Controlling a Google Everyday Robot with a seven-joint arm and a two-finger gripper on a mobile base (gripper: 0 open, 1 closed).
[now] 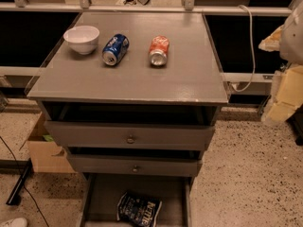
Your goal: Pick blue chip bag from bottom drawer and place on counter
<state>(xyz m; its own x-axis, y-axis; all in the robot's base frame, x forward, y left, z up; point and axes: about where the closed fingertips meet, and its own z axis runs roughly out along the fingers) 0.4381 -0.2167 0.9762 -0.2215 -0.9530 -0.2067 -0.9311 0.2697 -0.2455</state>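
Note:
The blue chip bag point(138, 208), dark navy foil with white lettering, lies crumpled in the open bottom drawer point(102, 197), near its front middle. The counter point(142, 74) is the grey top of the cabinet, above the two upper drawers. My gripper point(274, 79) is a pale cream shape at the right edge of the view, beside the counter's right side, far above and to the right of the bag. It holds nothing that I can see.
On the counter's back half stand a white bowl point(82, 38), a blue soda can point(115, 49) and an orange soda can point(159, 50), both lying on their sides. The two knobbed drawers point(130, 137) are slightly pulled out. A cardboard box point(45, 150) stands on the floor at the left.

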